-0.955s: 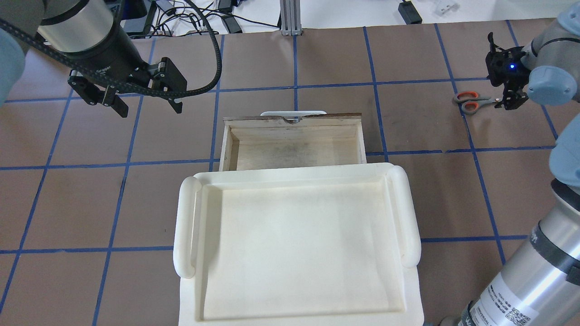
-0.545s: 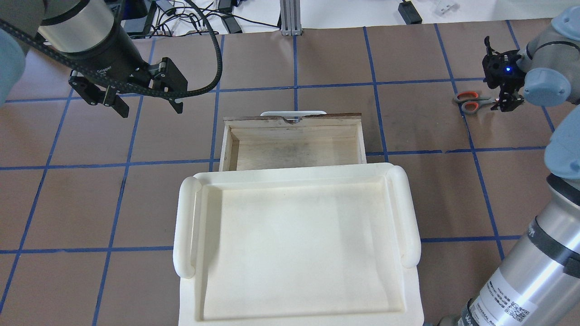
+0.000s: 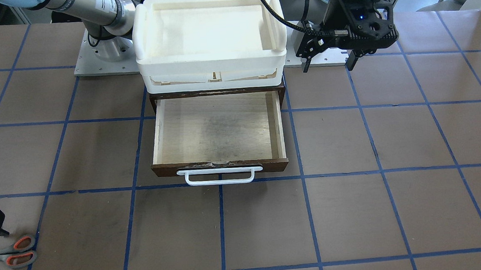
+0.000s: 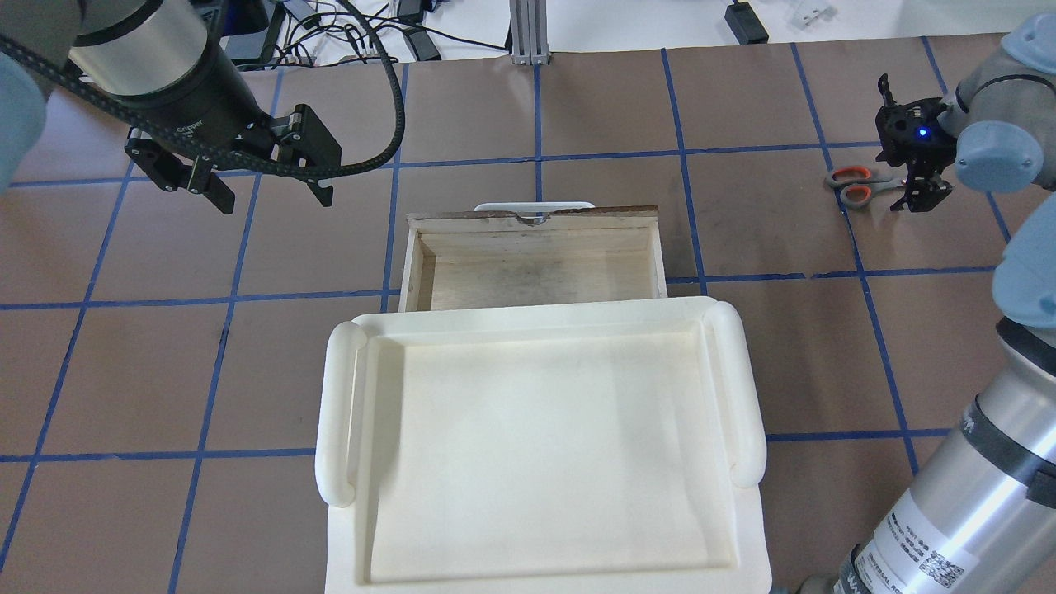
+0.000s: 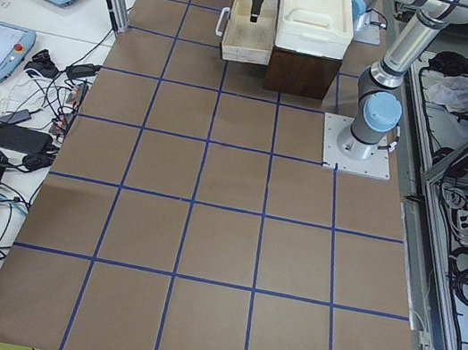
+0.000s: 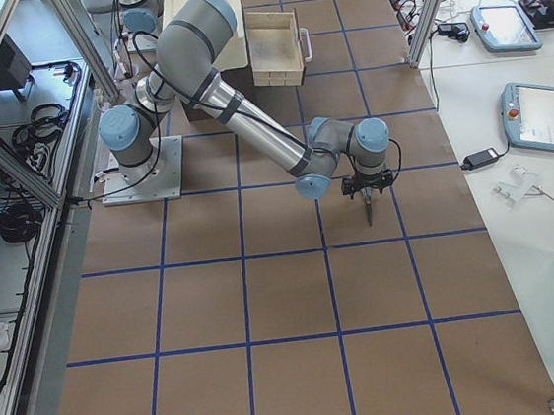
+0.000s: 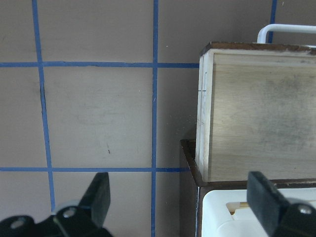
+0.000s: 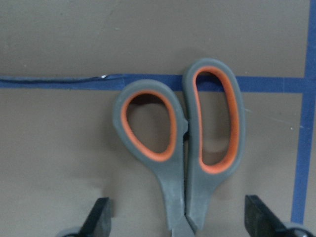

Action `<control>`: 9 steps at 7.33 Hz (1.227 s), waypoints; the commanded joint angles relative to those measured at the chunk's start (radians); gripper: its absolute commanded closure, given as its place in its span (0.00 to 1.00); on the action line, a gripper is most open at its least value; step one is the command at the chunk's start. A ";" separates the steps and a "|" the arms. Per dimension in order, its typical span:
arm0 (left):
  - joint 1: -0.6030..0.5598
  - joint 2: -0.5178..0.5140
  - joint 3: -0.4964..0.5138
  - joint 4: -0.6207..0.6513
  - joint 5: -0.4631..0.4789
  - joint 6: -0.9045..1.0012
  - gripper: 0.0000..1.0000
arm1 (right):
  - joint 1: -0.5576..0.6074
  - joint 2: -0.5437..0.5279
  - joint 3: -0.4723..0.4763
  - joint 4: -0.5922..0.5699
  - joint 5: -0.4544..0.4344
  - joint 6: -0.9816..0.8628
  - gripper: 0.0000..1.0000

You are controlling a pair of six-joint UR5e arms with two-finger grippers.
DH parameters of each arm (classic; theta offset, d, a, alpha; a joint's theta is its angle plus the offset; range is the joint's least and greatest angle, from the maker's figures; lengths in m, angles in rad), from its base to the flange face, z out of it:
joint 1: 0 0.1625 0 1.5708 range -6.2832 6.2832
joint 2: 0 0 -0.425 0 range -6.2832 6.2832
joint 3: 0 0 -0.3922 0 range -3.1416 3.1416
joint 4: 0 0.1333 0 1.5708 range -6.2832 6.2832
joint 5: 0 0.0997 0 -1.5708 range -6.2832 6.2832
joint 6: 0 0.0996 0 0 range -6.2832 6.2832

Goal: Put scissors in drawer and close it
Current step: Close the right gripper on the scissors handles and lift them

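Note:
The scissors (image 4: 854,186) lie closed and flat on the brown table at the far right, handle loops toward the drawer; they also show in the front view (image 3: 15,252) and the right wrist view (image 8: 182,148). My right gripper (image 4: 910,186) is open, low over the blades, a finger on each side of the scissors near the pivot (image 8: 180,224). The drawer (image 4: 536,216) is pulled open and empty, its white handle (image 3: 220,176) at the front. My left gripper (image 4: 271,194) is open and empty, hovering left of the drawer (image 7: 256,113).
A white plastic tray (image 4: 338,412) (image 3: 144,27) sits on top of the dark cabinet above the drawer. The table is brown with blue tape grid lines. Cables and a metal post stand beyond the far edge.
My right gripper has lowered slightly toward the scissors. The scissors, the drawer and the left arm have not moved.

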 commanded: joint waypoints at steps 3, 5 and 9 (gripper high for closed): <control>0.000 0.000 0.001 -0.001 -0.003 0.000 0.00 | 0.000 0.002 -0.005 0.002 -0.011 0.002 0.61; 0.000 0.000 0.000 0.000 -0.004 0.000 0.00 | 0.002 -0.005 -0.010 0.028 -0.033 -0.010 1.00; 0.000 0.000 0.000 -0.001 -0.004 0.000 0.00 | 0.009 -0.082 -0.013 0.137 -0.013 -0.006 1.00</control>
